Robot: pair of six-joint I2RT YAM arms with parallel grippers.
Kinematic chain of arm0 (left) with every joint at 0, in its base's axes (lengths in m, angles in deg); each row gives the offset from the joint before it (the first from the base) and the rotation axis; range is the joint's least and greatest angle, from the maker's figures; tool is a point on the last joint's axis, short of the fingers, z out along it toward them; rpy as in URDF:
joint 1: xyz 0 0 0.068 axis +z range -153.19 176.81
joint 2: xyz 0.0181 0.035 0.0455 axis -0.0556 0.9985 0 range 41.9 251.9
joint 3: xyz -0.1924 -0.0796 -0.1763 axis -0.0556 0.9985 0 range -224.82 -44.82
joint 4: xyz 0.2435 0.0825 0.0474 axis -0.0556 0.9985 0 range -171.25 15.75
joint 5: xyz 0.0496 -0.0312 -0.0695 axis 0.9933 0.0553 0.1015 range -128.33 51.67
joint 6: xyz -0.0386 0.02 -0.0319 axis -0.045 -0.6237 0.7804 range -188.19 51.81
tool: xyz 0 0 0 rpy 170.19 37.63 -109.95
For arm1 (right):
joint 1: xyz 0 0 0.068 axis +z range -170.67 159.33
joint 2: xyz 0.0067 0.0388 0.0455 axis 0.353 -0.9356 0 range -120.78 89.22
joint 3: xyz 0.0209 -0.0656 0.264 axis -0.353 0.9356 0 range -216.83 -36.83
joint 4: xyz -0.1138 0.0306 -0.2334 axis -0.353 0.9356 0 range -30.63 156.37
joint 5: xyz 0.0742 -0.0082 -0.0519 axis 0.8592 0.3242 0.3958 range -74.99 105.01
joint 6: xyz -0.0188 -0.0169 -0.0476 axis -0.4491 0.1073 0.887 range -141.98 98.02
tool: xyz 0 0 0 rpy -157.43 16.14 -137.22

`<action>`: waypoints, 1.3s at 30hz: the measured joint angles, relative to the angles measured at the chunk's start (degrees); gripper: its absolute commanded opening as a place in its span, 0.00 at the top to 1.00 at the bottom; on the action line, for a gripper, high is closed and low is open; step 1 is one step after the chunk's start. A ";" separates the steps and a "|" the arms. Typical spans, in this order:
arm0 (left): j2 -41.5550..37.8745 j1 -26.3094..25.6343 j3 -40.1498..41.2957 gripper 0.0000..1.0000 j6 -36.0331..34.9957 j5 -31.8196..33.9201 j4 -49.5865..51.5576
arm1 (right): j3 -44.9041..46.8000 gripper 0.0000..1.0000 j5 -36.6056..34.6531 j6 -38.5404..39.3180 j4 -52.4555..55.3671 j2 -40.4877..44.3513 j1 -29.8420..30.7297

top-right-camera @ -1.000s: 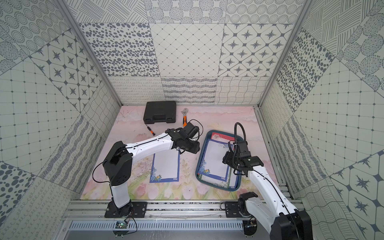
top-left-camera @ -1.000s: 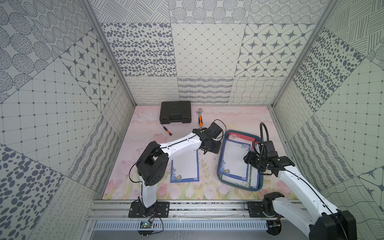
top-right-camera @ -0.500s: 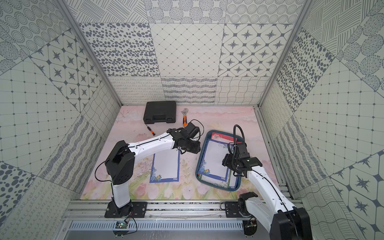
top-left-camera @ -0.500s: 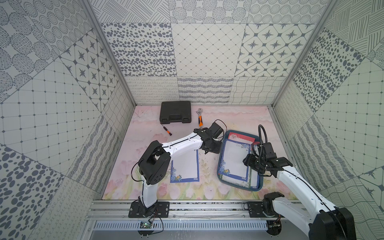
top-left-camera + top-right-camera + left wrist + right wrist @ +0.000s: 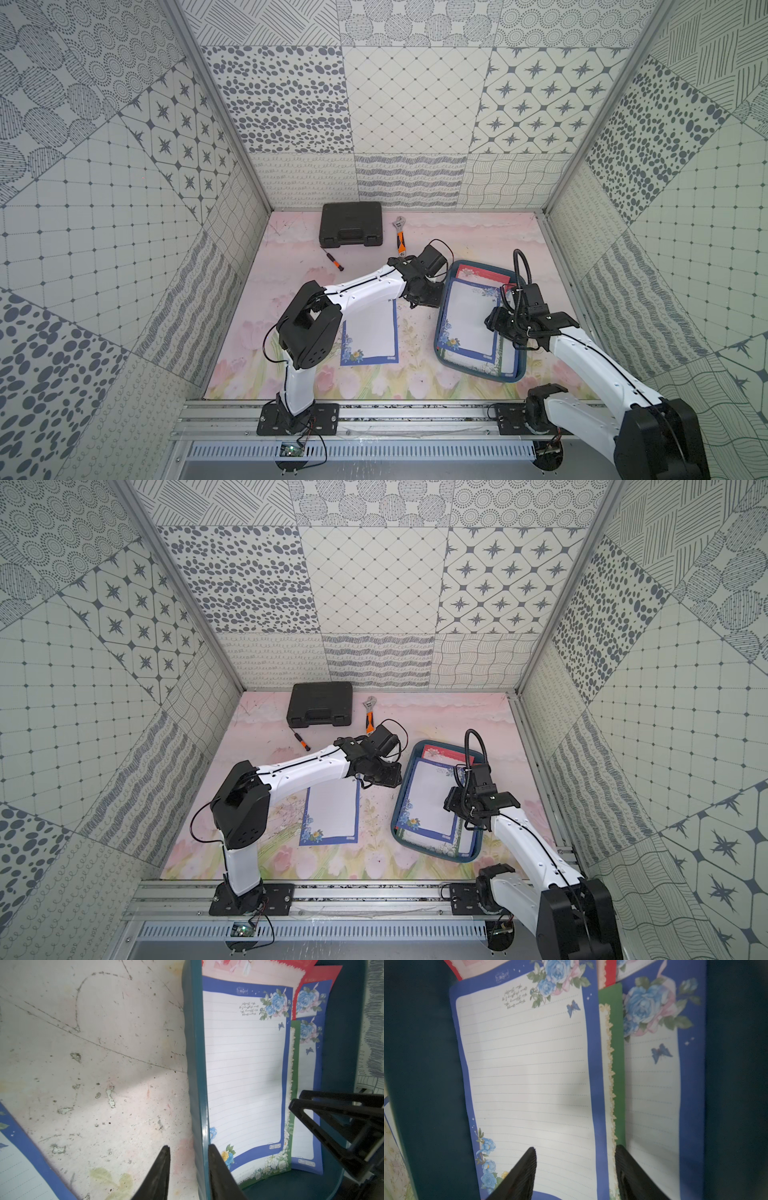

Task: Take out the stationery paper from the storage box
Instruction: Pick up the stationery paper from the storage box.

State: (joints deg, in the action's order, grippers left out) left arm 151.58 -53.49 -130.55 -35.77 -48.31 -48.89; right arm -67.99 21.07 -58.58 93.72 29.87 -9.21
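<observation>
The stationery paper [image 5: 469, 320] lies fanned in the storage box [image 5: 195, 1064], blue sheet [image 5: 529, 1074] topmost. Thin, limp and light, it probably needs pinching at a free edge. The right pincer [image 5: 574, 1151] hangs part-open over that sheet's edge; the left pincer [image 5: 188, 1151], narrow, straddles the box wall.

sheets [image 5: 529, 1074] cover most of the box [image 5: 195, 1064] floor, and its low walls block a flat sideways reach. the left gripper [image 5: 189, 1147] straddles the wall facing the mat's middle. the right gripper [image 5: 575, 1148] hangs over the top sheet, jaws apart. a bare strip of mat [image 5: 415, 332] runs between the box and a loose sheet [image 5: 370, 336]. the left arm [image 5: 365, 291] bars the middle. case [image 5: 351, 224], wrench [image 5: 400, 237] and screwdriver [image 5: 333, 262] crowd the far left, while the far right corner lies bare.
</observation>
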 measured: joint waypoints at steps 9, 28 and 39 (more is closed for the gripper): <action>0.24 0.00 0.00 0.67 1.62 -1.95 -0.02 | 1.57 0.36 0.85 0.00 -1.42 -2.03 -0.31; 1.81 0.00 0.02 0.78 2.99 -4.04 -0.02 | 2.40 0.37 2.95 -0.02 -3.06 -3.39 -0.31; 2.56 0.00 -0.39 0.84 3.19 -5.90 -0.44 | 2.40 0.38 3.39 -0.02 -3.04 -3.37 -0.33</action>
State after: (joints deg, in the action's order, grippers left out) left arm 154.14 -53.49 -130.95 -32.58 -54.21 -49.33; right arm -65.58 24.46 -58.60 90.68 26.51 -9.54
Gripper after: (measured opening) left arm 0.167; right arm 0.626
